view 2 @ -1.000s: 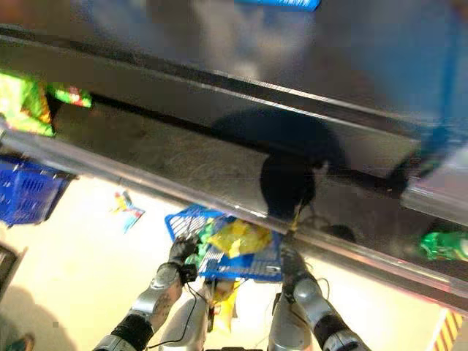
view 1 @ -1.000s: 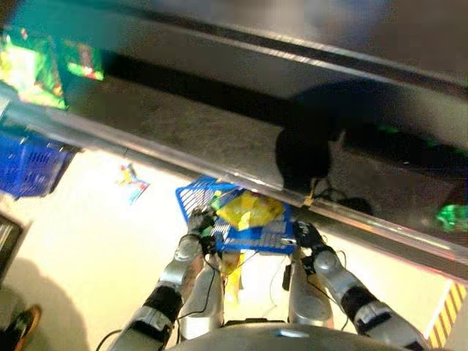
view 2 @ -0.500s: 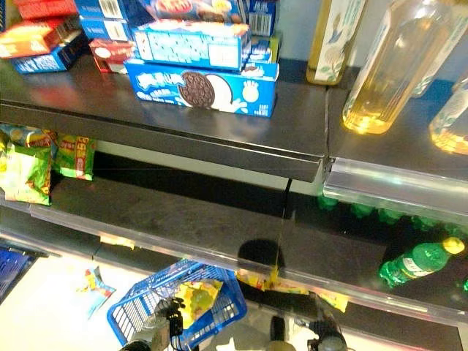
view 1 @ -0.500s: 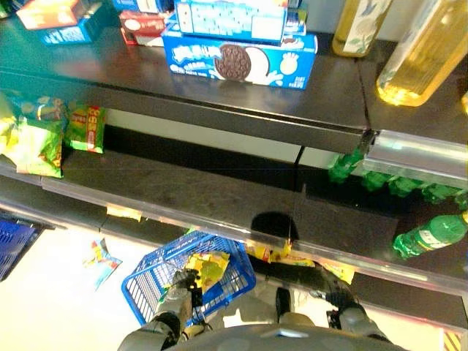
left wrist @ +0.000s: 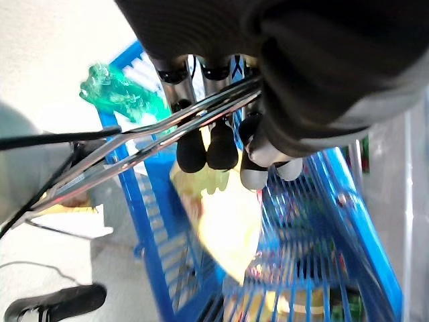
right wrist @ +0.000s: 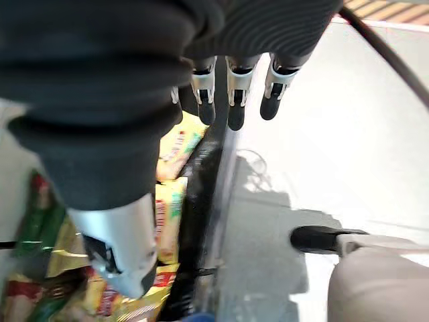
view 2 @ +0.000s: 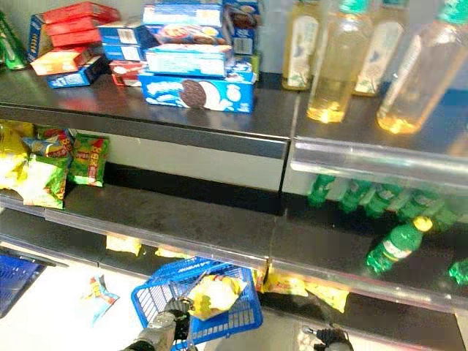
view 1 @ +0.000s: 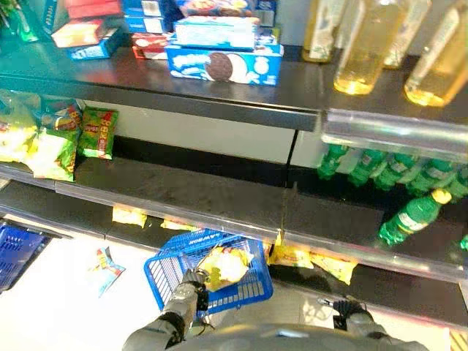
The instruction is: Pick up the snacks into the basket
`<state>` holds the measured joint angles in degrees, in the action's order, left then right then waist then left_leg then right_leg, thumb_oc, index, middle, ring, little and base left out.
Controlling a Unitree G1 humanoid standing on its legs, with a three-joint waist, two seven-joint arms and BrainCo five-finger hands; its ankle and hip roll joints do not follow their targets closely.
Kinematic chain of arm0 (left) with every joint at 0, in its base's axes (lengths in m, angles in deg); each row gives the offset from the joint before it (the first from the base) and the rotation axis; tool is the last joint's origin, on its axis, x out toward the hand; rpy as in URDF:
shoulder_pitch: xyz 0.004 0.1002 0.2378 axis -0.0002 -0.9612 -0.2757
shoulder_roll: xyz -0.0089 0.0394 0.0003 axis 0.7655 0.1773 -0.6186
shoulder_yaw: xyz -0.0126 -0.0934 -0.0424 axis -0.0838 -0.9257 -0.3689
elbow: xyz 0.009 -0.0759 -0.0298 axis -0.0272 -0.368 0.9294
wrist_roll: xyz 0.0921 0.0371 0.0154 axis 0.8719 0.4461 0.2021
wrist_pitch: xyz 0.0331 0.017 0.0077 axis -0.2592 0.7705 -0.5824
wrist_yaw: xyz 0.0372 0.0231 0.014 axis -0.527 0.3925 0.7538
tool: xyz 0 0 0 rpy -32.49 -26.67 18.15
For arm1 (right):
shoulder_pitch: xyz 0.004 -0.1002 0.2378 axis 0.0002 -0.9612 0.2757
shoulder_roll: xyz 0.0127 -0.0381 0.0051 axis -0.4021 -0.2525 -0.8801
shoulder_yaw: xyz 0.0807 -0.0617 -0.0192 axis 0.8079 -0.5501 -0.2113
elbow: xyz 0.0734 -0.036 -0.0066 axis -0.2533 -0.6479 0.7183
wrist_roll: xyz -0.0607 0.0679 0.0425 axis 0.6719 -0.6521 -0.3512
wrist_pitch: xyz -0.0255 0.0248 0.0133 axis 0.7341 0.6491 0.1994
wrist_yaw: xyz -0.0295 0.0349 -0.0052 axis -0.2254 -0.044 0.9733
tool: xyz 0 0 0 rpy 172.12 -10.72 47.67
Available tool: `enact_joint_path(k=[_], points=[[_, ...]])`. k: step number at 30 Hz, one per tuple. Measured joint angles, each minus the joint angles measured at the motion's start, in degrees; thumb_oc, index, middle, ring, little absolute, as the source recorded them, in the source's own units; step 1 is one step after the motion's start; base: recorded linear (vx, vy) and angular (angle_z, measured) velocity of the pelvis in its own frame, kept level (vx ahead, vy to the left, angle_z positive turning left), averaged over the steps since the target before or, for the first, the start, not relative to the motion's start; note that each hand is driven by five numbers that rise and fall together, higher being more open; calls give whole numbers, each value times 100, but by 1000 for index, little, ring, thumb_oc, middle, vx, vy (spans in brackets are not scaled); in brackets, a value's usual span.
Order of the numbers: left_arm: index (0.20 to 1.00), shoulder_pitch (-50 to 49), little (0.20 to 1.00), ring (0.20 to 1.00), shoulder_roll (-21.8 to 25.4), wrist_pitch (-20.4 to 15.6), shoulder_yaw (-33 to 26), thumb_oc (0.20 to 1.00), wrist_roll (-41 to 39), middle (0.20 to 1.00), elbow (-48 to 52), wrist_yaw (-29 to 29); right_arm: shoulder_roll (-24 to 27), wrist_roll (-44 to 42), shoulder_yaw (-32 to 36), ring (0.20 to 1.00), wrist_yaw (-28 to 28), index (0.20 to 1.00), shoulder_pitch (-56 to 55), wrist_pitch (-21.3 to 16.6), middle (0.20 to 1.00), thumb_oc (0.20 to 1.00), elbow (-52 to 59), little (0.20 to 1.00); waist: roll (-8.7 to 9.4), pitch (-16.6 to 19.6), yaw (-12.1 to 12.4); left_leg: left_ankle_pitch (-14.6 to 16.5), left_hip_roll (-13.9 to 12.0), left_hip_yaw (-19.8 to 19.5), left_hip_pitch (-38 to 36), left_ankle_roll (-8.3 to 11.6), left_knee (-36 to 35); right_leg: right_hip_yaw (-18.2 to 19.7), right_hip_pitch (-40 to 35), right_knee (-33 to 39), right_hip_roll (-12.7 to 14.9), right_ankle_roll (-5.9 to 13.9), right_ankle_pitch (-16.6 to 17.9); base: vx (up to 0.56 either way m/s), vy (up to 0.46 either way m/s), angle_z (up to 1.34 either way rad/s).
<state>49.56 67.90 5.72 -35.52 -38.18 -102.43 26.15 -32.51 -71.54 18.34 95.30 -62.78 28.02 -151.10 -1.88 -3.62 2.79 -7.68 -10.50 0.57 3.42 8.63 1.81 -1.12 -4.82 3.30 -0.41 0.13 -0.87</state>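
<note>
Left hand (left wrist: pixel 221 144) fingers are curled round the metal handles of the blue wire basket (view 1: pixel 164 274); a yellow snack bag (view 1: pixel 223 265) is held inside it. Right hand (right wrist: pixel 231 87) fingers are relaxed, holding nothing.

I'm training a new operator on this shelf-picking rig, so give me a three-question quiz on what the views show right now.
1. True or false: the left hand has its fingers curled round the metal handle of the blue wire basket.
2. What lies inside that basket?
A. a green bottle
B. a yellow snack bag
C. a cookie box
3. Fill in: the right hand holds ____.

Key: 1 true; 2 B; 3 nothing, its fingers hang loose.
</note>
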Motion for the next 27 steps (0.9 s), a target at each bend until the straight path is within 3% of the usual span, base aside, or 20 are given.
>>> enact_joint_path(k=[2, 3, 5, 6, 8, 13, 15, 16, 17, 19, 24, 27], points=[[200, 98, 200, 200, 5, -48, -19, 200, -49, 200, 148, 33, 22, 3, -2, 1000, 11, 1000, -17, -4, 1000, 1000, -6, 1000, 36, -262, 70, -65, -45, -75, 374, 125, 565, -33, -62, 199, -68, -132, 213, -359, -133, 17], [200, 143, 200, 200, -37, -49, -34, 200, -77, 200, 152, 64, 57, 3, 2, 1000, 45, 1000, -66, 8, 1000, 1000, -62, 1000, 57, -332, 76, -276, -35, -48, 537, 338, 638, -163, -56, 204, -9, -221, 216, -286, -60, 32], [200, 148, 200, 200, -73, -57, -34, 200, -95, 200, 125, 50, 109, 2, 2, 1000, 70, 1000, -88, 18, 1000, 1000, -89, 1000, 77, -427, 33, -275, 78, 58, 469, 332, 354, -268, -61, 201, -6, -270, 243, -226, -36, 34], [200, 168, 200, 200, -80, -59, -102, 200, -96, 200, 39, 48, 136, -1, 19, 1000, 89, 1000, -82, 2, 1000, 1000, -78, 1000, 13, -468, -74, -296, 131, 471, 309, 249, 134, -369, -77, 204, -28, -257, 246, -199, -9, 27], [200, 160, 200, 200, -83, -65, -246, 200, -114, 200, -69, 15, 127, -2, 24, 1000, 93, 1000, -193, 5, 1000, 1000, -121, 1000, 41, -526, -75, -261, 227, 350, -2, 215, -212, -354, -87, 225, -34, -249, 281, -226, 35, 7], [200, 159, 200, 200, -49, -1, -268, 200, -285, 200, -204, -108, 133, -10, 53, 1000, 88, 1000, -301, 8, 1000, 1000, -149, 1000, 200, -511, -253, -103, 399, 84, -33, 90, -218, -542, -135, 237, 207, -97, 323, -127, 101, 10], [200, 115, 200, 200, -7, 62, -289, 200, -335, 200, -278, -134, 98, -74, 76, 1000, 86, 1000, -329, 3, 1000, 1000, -58, 1000, 408, -415, -371, 445, 692, 168, -111, 8, 295, -755, -99, 201, 641, 131, 414, -67, 148, -29], [200, 81, 200, 200, -44, 106, -284, 200, -336, 200, -284, -149, 158, -94, 75, 1000, 80, 1000, -341, -6, 1000, 1000, 24, 1000, 278, -380, -423, 563, 639, 182, -191, -63, 225, -779, -111, 201, 610, 234, 402, -74, 173, -10], [200, -30, 200, 200, -54, 120, -318, 200, -350, 200, -274, -205, 139, -119, 145, 1000, 63, 1000, -428, 6, 1000, 1000, 71, 1000, 257, -346, -531, 543, 733, 118, -411, -101, -291, -801, -145, 199, 682, 346, 409, -56, 165, 19], [200, -178, 200, 200, -36, 100, -349, 200, -365, 200, -266, -235, -46, -166, 263, 1000, 40, 1000, -571, 23, 1000, 1000, 10, 1000, 348, -272, -514, 324, 901, 44, -530, -234, -709, -840, -133, 201, 845, 450, 380, -34, 148, 42], [200, -393, 200, 200, 64, 112, -509, 200, -475, 200, -344, -240, -350, -182, 266, 1000, 17, 1000, -592, 57, 1000, 1000, -67, 1000, 573, 47, -502, 315, 1035, -67, -590, -338, -721, -883, -252, 202, 961, 524, 317, -11, 111, 16], [200, -397, 200, 200, 100, 113, -632, 200, -475, 200, -425, -267, -361, -182, 266, 1000, 3, 1000, -543, 54, 1000, 1000, -52, 1000, 594, 138, -504, 327, 1000, -50, -608, -326, -722, -873, -251, 200, 952, 546, 317, -8, 73, -4]])
